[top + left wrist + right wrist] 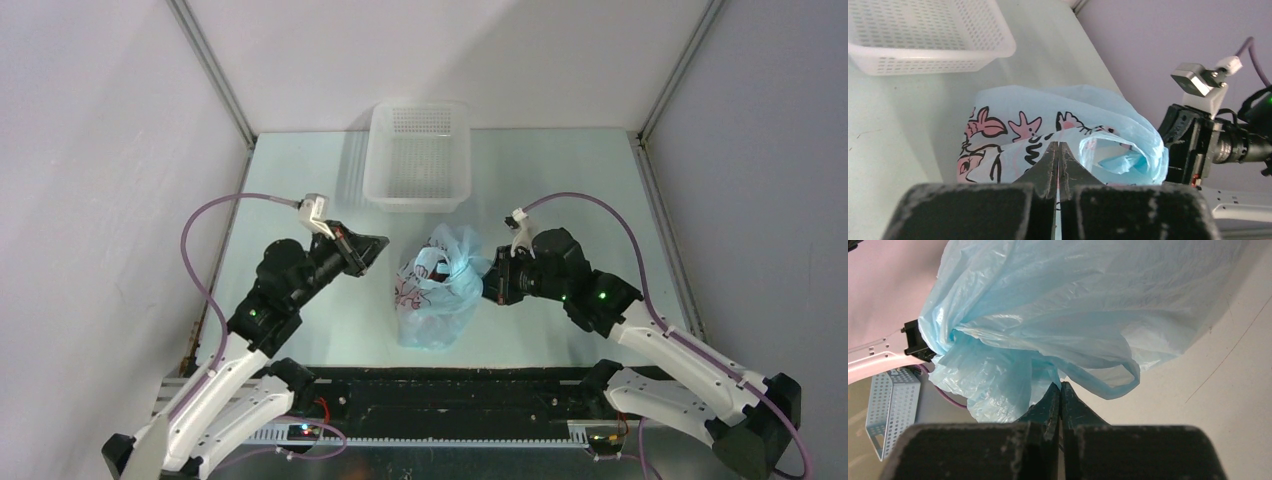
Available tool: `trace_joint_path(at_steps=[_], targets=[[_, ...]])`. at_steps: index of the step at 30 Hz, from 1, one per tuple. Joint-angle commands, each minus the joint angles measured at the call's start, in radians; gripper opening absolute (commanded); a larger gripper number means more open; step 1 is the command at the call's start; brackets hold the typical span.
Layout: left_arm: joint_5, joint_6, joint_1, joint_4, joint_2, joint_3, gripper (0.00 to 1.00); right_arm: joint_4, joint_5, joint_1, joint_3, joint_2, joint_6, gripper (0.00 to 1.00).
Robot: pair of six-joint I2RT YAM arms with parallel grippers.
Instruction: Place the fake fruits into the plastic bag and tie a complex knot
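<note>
**Item:** plastic bag [432, 305], thin light-blue film printed with pink and black cartoon figures.
**Location:** centre of the worktop [560, 180], on the near side of the white perforated basket [416, 203] and apart from it.
**Condition:** upper film bunched into a twisted gathering [455, 265] towards the right. Contents cannot be made out through the film.

**Left gripper** [380, 247]: just left of the bag, apparently not touching it. Fingers [1048, 165] pressed together, with nothing seen between them.

**Right gripper** [488, 283]: against the bag's right side, at the gathering. Fingers [1048, 400] pressed together with their tips at the film. Whether a fold is caught between them cannot be told.
</note>
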Motion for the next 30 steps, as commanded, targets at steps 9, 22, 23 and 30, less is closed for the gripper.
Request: trace_joint_path(at_steps=[9, 22, 23, 30], targets=[[0.128, 0.075, 0.006, -0.021, -0.001, 0.103, 0.22, -0.028, 0.02, -0.009, 0.005, -0.115, 0.002, 0.49], [0.137, 0.104, 0.005, -0.068, -0.007, 0.131, 0.35, -0.234, 0.124, -0.03, 0.113, -0.27, -0.018, 0.79], [0.139, 0.104, 0.005, -0.067, -0.007, 0.131, 0.35, -0.228, 0.127, -0.028, 0.136, -0.27, -0.019, 0.8], [0.142, 0.101, 0.005, -0.073, -0.011, 0.126, 0.36, -0.176, 0.188, 0.043, 0.265, -0.199, -0.007, 0.82]])
